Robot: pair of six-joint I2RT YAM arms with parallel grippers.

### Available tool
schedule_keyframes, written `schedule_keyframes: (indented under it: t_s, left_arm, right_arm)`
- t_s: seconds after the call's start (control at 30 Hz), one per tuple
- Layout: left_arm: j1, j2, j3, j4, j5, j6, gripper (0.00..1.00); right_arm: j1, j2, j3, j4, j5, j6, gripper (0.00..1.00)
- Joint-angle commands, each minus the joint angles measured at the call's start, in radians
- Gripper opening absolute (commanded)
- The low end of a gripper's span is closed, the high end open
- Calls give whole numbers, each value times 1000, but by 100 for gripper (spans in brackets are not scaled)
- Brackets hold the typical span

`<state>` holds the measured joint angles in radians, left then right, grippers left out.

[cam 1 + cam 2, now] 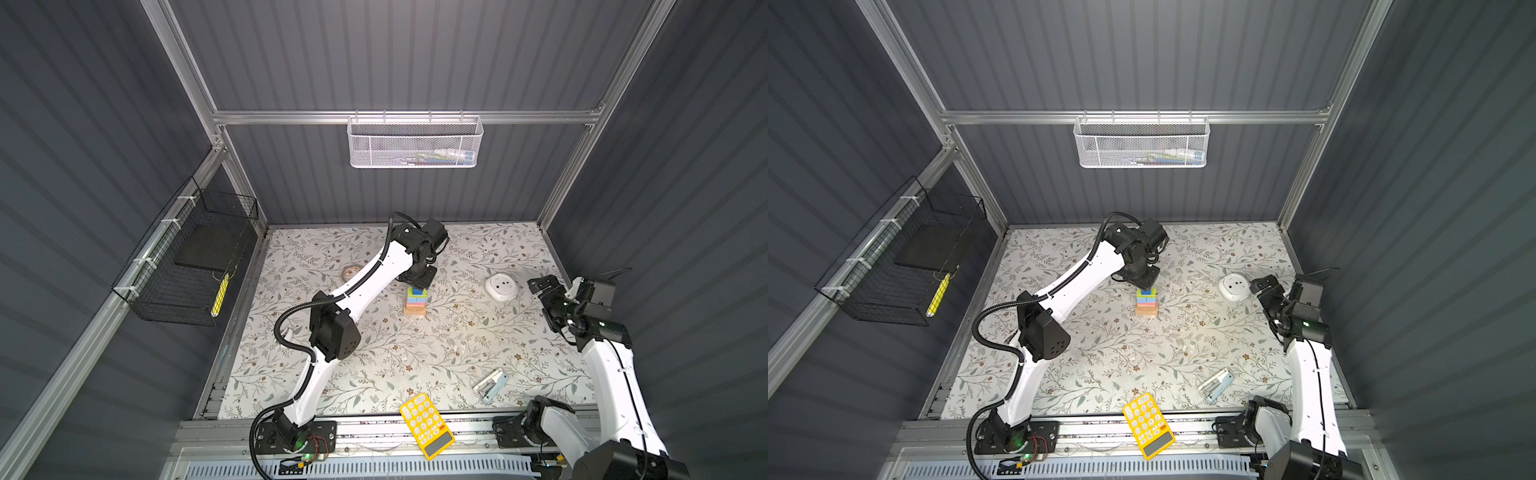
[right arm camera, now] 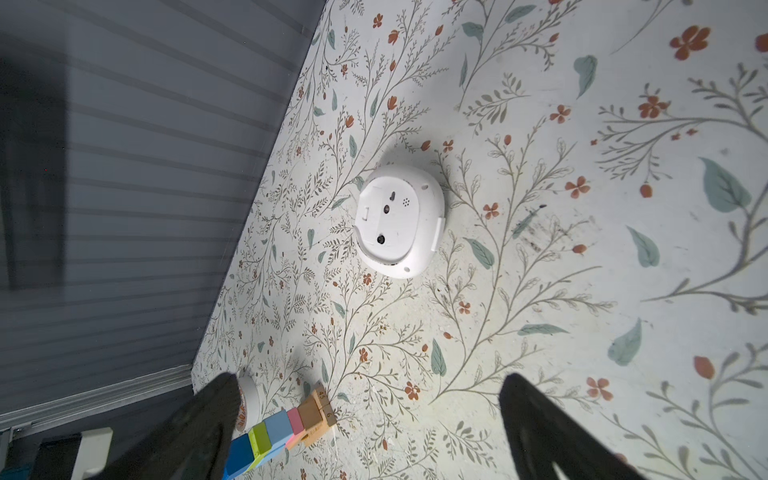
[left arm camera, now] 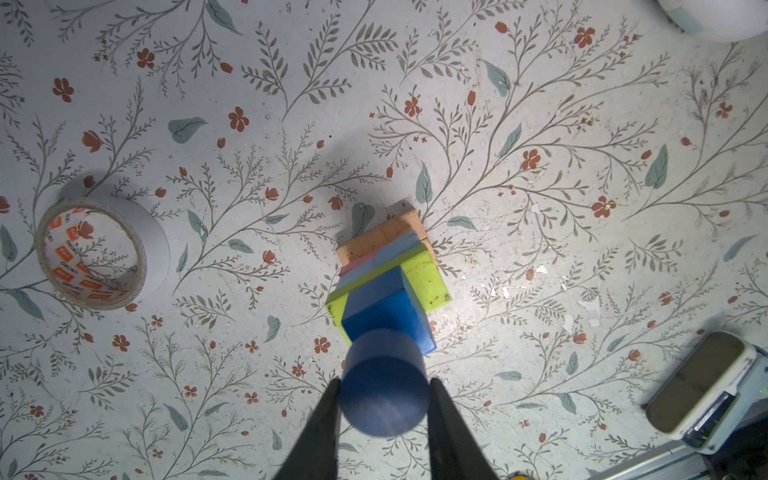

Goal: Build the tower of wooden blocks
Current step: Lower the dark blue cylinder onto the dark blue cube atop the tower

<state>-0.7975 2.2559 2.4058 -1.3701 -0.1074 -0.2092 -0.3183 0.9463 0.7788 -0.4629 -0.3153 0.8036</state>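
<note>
The tower (image 1: 415, 302) (image 1: 1146, 302) stands mid-table. From the bottom it has tan bars (image 3: 382, 232), a pink bar (image 3: 357, 264), light-blue blocks (image 3: 390, 253), a lime-green bar (image 3: 428, 278) and a dark-blue cube (image 3: 386, 316). My left gripper (image 1: 419, 286) (image 1: 1145, 286) (image 3: 384, 386) hangs straight over it, shut on the dark-blue cylinder (image 3: 384, 374), which sits right above the cube; whether they touch I cannot tell. My right gripper (image 1: 540, 286) (image 1: 1262, 286) (image 2: 368, 386) is open and empty at the right side. The tower (image 2: 286, 424) shows beside one of its fingers.
A tape roll (image 3: 95, 253) (image 1: 351, 272) lies left of the tower, and a white round device (image 1: 501, 288) (image 2: 399, 220) lies between the tower and the right gripper. The yellow calculator (image 1: 427, 424) and pale-blue stapler (image 1: 491, 384) (image 3: 706, 390) lie near the front edge. A black wire basket (image 1: 187, 262) hangs on the left wall.
</note>
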Motion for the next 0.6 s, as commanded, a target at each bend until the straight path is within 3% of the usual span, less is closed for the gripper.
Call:
schedule_keyframes:
  t_s: [0.0, 0.57]
  left_arm:
    - [5, 19, 30, -12, 23, 19, 34]
    - [4, 23, 23, -7, 60, 15, 33]
  right_arm:
    - [-3, 6, -9, 15, -10, -4, 99]
    - [-3, 17, -15, 23, -10, -1, 99]
